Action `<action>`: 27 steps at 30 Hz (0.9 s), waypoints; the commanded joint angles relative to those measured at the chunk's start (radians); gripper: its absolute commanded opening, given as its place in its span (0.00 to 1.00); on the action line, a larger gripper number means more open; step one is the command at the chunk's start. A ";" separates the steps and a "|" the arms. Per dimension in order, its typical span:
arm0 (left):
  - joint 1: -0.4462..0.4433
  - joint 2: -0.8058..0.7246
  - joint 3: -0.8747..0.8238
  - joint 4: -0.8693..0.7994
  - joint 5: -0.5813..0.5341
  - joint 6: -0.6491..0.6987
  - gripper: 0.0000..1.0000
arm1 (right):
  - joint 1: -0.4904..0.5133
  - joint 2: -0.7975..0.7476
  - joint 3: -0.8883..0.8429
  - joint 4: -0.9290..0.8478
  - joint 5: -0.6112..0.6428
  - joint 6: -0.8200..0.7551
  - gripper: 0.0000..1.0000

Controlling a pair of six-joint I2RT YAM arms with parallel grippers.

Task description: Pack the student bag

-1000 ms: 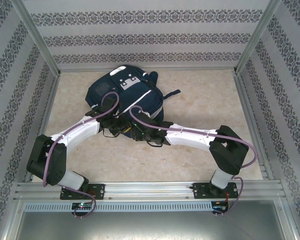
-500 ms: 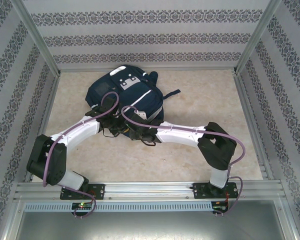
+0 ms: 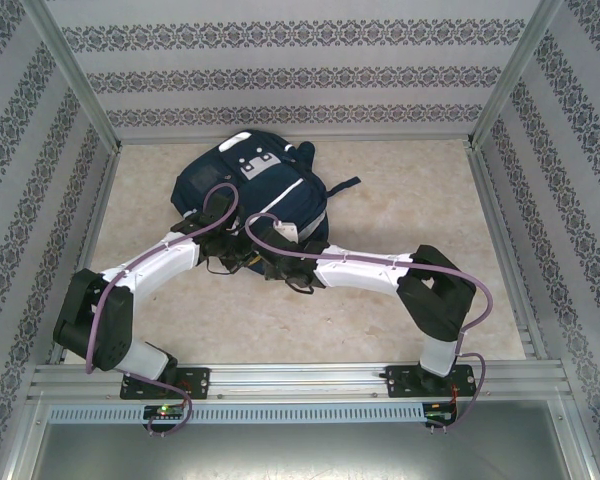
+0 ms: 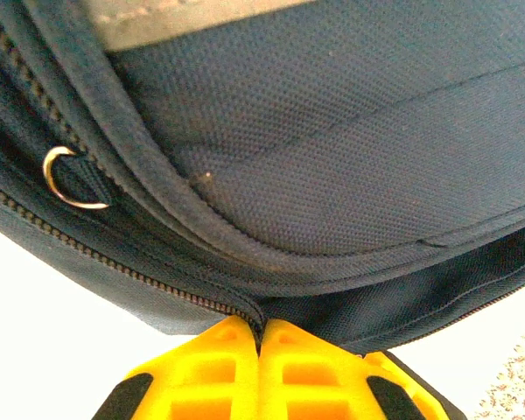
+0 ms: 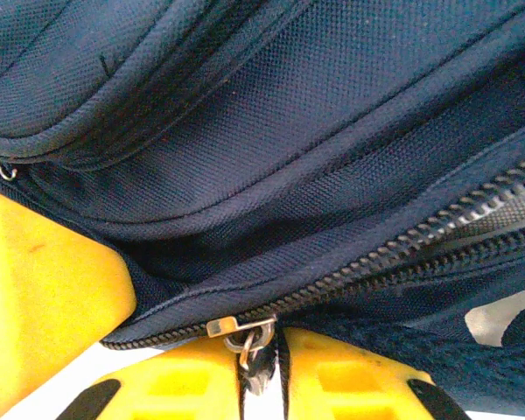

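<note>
Top: right arm drawn leftward since a second ago; student bag unmoved, far-centre of table.
Left wrist: left gripper clenched at navy zip seam; fabric pinch unclear.
Right wrist: right gripper part open around zipper pull.

Bag: big dark navy fabric backpack with thin white stripes and light-grey patches on its front. It lies flat on the table, far-centre and a bit left, with the patched end toward the back wall and a navy strap trailing off its right side. Close up, the weave is coarse with piped seams. The zip along the near edge is partly open, its teeth parting toward the right over paler lining, its metal zip pull hangs at the closed end, and a small metal D-ring sits on a loop by another zip line.
</note>
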 commanded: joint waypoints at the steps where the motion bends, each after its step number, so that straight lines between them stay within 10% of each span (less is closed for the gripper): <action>1: -0.011 -0.010 0.043 0.049 0.020 0.009 0.00 | -0.018 0.021 0.002 -0.023 0.085 -0.033 0.22; 5: -0.011 -0.018 0.042 0.042 0.015 0.007 0.00 | -0.018 0.056 0.026 -0.003 0.101 -0.052 0.21; 8: -0.011 -0.025 0.040 0.036 0.011 0.006 0.00 | -0.018 0.058 0.020 -0.005 0.116 -0.054 0.00; 27: 0.302 -0.100 0.000 -0.211 -0.161 0.191 0.00 | -0.086 -0.260 -0.243 -0.119 0.175 -0.048 0.00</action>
